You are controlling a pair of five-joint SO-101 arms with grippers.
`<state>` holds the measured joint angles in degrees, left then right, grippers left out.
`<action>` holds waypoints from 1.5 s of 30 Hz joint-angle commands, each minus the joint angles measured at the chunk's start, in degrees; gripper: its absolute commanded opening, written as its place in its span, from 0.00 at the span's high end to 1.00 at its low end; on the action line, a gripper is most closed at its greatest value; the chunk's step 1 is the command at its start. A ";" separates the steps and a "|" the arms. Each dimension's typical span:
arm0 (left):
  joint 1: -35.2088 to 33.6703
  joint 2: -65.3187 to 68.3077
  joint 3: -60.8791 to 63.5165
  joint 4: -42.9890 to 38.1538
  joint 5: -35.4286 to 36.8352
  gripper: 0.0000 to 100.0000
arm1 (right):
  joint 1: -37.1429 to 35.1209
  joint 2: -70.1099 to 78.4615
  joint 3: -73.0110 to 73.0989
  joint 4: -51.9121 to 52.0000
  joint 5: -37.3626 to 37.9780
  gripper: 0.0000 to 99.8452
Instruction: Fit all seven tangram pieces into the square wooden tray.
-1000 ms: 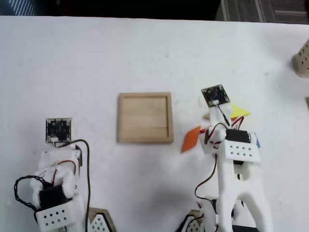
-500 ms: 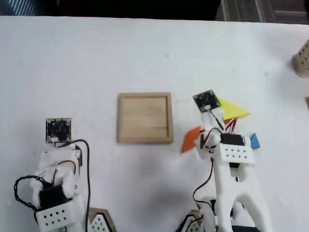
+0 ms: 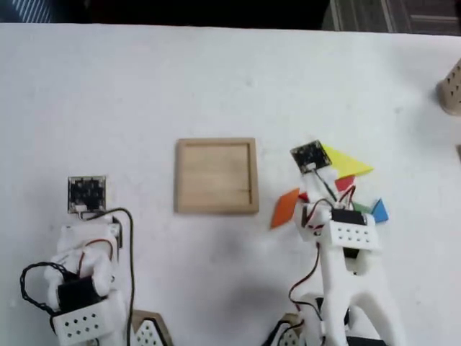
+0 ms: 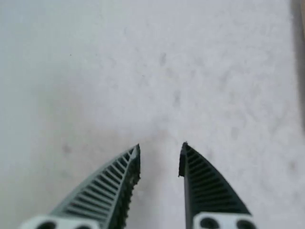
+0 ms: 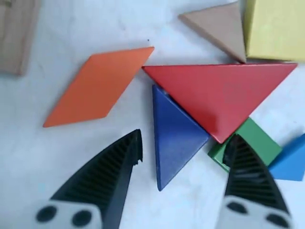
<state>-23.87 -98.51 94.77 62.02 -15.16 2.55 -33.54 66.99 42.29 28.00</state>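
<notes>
The square wooden tray (image 3: 216, 175) lies mid-table with nothing in it; its corner (image 5: 14, 33) shows in the right wrist view. The tangram pieces lie in a cluster to its right: an orange parallelogram (image 5: 97, 86) (image 3: 285, 207), a red triangle (image 5: 224, 93) (image 3: 344, 182), a dark blue triangle (image 5: 174, 133), a tan triangle (image 5: 219, 26), a yellow piece (image 5: 274, 28) (image 3: 346, 162), a green square (image 5: 248, 143) and a light blue piece (image 5: 290, 160) (image 3: 379, 210). My right gripper (image 5: 186, 143) hangs open over the dark blue triangle. My left gripper (image 4: 160, 148) is open over bare table, at the front left.
The left arm (image 3: 83, 281) stands left of the tray, and the right arm (image 3: 346, 245) is just in front of the pieces. A perforated wooden object (image 3: 451, 90) sits at the table's right edge. Bare white table (image 3: 216, 79) stretches behind the tray.
The right arm has drawn back toward the front edge and turned slightly, uncovering the red, green and blue pieces. The left arm has stayed still.
</notes>
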 commanded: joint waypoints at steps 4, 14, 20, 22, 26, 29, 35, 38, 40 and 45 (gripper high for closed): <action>-0.40 -0.40 -0.62 -1.49 0.44 0.85 | -0.75 -0.04 -0.26 0.22 2.20 0.73; -0.40 -0.40 -0.62 -1.49 0.44 0.85 | -0.40 14.81 -11.34 8.84 -0.53 0.78; -0.40 -0.40 -0.62 -1.49 0.44 0.85 | 1.45 18.86 -14.59 8.66 -0.53 0.78; -0.40 -0.40 -0.62 -1.49 0.44 0.85 | 2.15 19.65 -15.47 8.66 -0.53 0.78; -0.40 -0.40 -0.62 -1.49 0.44 0.85 | 2.24 22.46 -17.85 8.75 -1.32 0.78; -0.40 -0.40 -0.62 -1.49 0.44 0.85 | 1.98 24.57 -20.84 8.57 -2.64 0.78; -0.40 -0.40 -0.62 -1.49 0.44 0.85 | 1.27 30.99 -27.52 8.75 -2.81 0.78; -0.40 -0.40 -0.62 -1.49 0.44 0.85 | 1.27 33.27 -30.42 8.75 -2.81 0.77; -0.40 -0.40 -0.62 -1.49 0.44 0.85 | 1.10 34.24 -31.12 9.10 -2.73 0.75; -0.40 -0.40 -0.62 -1.49 0.44 0.85 | 1.10 34.24 -31.03 10.24 -2.46 0.75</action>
<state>-23.87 -98.51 94.77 62.02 -15.16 3.78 0.75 39.12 52.92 25.54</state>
